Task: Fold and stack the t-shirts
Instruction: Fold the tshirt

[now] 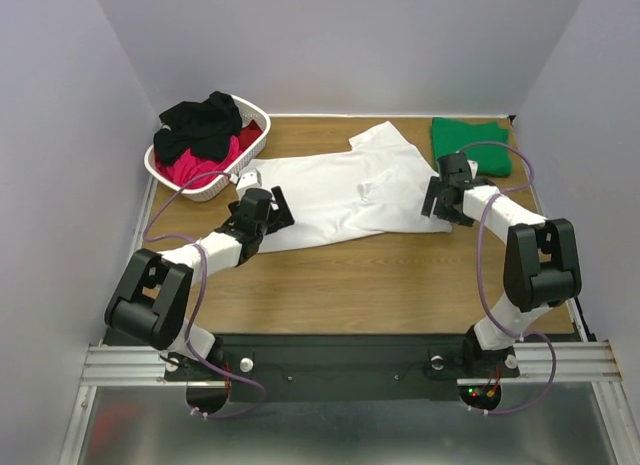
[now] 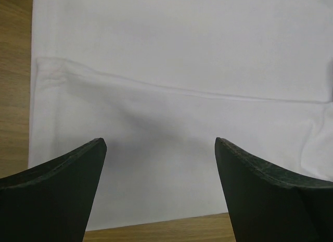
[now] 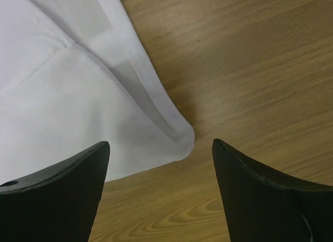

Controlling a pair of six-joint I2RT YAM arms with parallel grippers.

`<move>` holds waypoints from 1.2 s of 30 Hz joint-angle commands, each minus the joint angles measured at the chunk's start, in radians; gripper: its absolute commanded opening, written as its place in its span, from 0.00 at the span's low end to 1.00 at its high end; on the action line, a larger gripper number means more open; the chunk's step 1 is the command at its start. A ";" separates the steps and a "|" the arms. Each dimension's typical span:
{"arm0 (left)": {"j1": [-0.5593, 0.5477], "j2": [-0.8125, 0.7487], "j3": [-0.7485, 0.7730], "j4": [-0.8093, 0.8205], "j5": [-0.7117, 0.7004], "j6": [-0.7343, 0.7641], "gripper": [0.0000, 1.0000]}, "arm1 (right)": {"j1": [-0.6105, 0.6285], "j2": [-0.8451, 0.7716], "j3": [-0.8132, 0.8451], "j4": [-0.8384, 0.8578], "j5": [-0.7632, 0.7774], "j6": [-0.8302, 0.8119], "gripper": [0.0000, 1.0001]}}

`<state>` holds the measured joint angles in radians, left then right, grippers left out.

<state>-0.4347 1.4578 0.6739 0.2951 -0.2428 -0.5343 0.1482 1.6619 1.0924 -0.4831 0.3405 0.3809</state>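
Cloth, likely limp and light: large white fabric t-shirt (image 1: 340, 190) lies on wooden counter (image 1: 380, 275); best pinched at hem corners, probably slides easily. Both wide, empty: left gripper (image 2: 158, 143), right gripper (image 3: 160, 144).

Top view: high and behind, facing down over the whole table (image 1: 400, 275). Wrist views: close, facing down between the fingers of the left pincer (image 2: 160, 143) and the right pincer (image 3: 160, 143). All three share the white shirt (image 1: 340, 190) beneath.
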 commanded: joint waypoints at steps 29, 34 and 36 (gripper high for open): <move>0.002 0.012 -0.091 0.070 0.037 0.011 0.98 | -0.125 0.030 -0.062 0.167 -0.126 -0.050 0.00; 0.002 0.010 -0.105 0.079 0.027 0.033 0.98 | -0.144 0.025 -0.060 0.166 -0.100 -0.062 0.00; 0.002 0.010 -0.108 0.082 0.020 0.037 0.99 | -0.144 0.024 -0.063 0.166 -0.086 -0.065 0.00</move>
<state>-0.4347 1.5032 0.5945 0.3710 -0.1993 -0.5293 0.0200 1.6943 1.0126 -0.3527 0.2054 0.3389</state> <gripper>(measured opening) 0.985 0.015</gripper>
